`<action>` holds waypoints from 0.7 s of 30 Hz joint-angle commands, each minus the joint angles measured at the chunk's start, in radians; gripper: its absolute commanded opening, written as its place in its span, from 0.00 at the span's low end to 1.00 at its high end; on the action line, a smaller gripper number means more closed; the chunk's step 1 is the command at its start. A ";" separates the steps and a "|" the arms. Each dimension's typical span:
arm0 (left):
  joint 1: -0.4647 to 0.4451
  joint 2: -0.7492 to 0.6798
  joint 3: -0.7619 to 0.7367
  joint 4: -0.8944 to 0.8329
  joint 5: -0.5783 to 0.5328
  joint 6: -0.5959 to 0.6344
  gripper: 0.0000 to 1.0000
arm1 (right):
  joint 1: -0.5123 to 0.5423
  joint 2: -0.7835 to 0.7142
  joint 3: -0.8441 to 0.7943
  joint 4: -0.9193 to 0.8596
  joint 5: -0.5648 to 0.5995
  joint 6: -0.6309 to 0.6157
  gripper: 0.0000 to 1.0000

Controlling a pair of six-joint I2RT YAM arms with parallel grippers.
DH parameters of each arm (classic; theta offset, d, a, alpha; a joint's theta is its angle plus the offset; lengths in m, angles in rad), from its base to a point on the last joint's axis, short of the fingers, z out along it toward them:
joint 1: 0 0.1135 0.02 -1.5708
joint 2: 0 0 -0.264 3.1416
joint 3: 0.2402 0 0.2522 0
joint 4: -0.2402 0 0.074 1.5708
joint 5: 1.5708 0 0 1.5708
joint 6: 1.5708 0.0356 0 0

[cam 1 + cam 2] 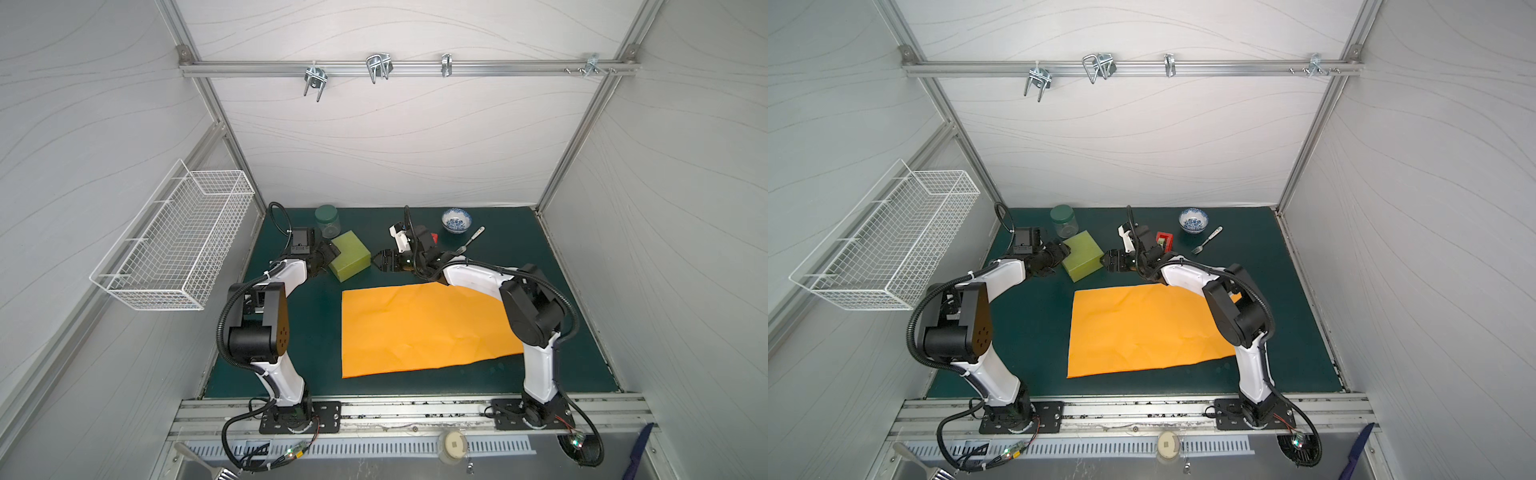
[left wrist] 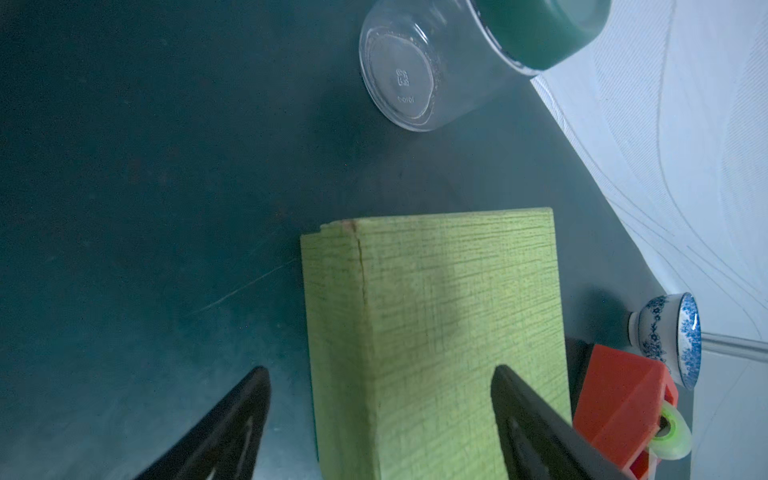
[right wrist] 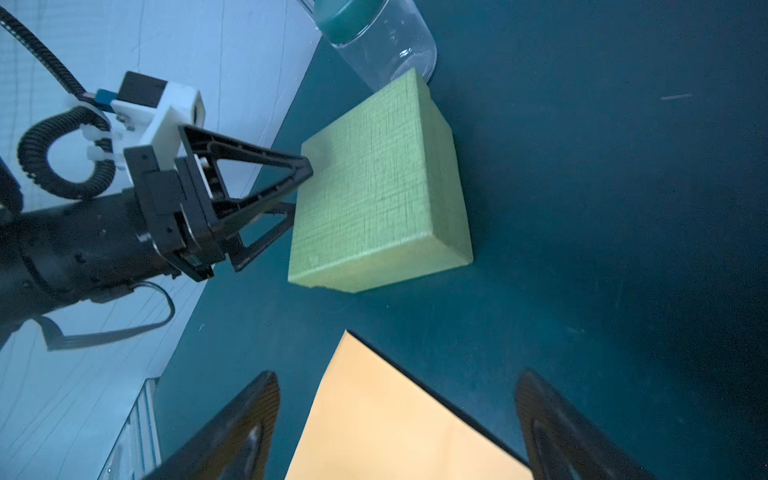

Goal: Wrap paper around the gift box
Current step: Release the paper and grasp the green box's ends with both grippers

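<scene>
My left gripper (image 3: 301, 187) stands released at the left corner of the gift box (image 1: 351, 255). One finger is over the lid and its mate is down beside the wall, neither pinching. My right gripper (image 1: 380, 262), jaws spread and empty, points toward the box from over the paper's far edge. The olive box sits on the green mat (image 1: 316, 332), past the far edge of the paper (image 1: 415, 328) and apart from it. It is turned askew to the sheet, with a green-lidded jar (image 1: 327, 220) just behind. The orange sheet lies flat and faintly creased.

As I read it, the job in hand is getting the box onto the sheet. I would close on two opposite walls low down, not on the lid, which might lift off. Then I would raise the box clear so the thin paper is not shoved, and set it mid-sheet, squared to the edges.

Count: two grippers, one box, one sheet, one jar, one blue-and-white bowl (image 1: 456, 220), one fork (image 1: 471, 240), one red tape dispenser (image 1: 1164, 240), one wire basket (image 1: 174, 245).
</scene>
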 commanded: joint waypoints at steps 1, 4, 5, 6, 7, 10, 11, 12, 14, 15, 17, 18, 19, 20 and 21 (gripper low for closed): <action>0.000 0.040 0.071 -0.001 0.083 0.042 0.80 | -0.031 0.069 0.088 0.017 -0.031 0.036 0.90; -0.004 0.078 0.087 0.014 0.153 0.059 0.77 | -0.048 0.099 0.114 0.022 -0.051 0.042 0.89; -0.009 0.091 0.095 0.012 0.173 0.070 0.74 | -0.055 0.108 0.129 0.011 -0.054 0.036 0.89; -0.016 0.100 0.100 0.009 0.189 0.081 0.73 | -0.061 0.115 0.142 -0.001 -0.056 0.027 0.89; -0.024 0.104 0.103 0.005 0.200 0.092 0.72 | -0.068 0.121 0.151 -0.009 -0.057 0.022 0.89; -0.048 0.104 0.095 0.004 0.215 0.121 0.69 | -0.090 0.154 0.201 -0.039 -0.071 0.006 0.89; -0.058 0.101 0.096 0.004 0.215 0.132 0.69 | -0.095 0.170 0.217 -0.047 -0.079 0.004 0.89; -0.067 0.101 0.099 0.004 0.215 0.141 0.68 | -0.100 0.189 0.239 -0.056 -0.085 0.004 0.88; -0.075 0.102 0.109 -0.005 0.210 0.149 0.68 | -0.103 0.219 0.272 -0.059 -0.090 -0.001 0.88; -0.077 0.106 0.112 -0.006 0.211 0.148 0.68 | -0.104 0.241 0.306 -0.067 -0.099 -0.004 0.88; -0.077 0.114 0.117 -0.006 0.211 0.143 0.68 | -0.106 0.282 0.372 -0.113 -0.111 -0.020 0.87; -0.078 0.118 0.119 -0.005 0.215 0.139 0.69 | -0.106 0.309 0.413 -0.134 -0.118 -0.021 0.87; -0.077 0.121 0.119 -0.002 0.220 0.134 0.69 | -0.106 0.328 0.435 -0.142 -0.124 -0.020 0.86; -0.077 0.125 0.120 0.000 0.224 0.129 0.70 | -0.106 0.342 0.446 -0.143 -0.133 -0.014 0.85; -0.078 0.127 0.120 0.004 0.227 0.122 0.71 | -0.106 0.355 0.459 -0.140 -0.142 -0.007 0.83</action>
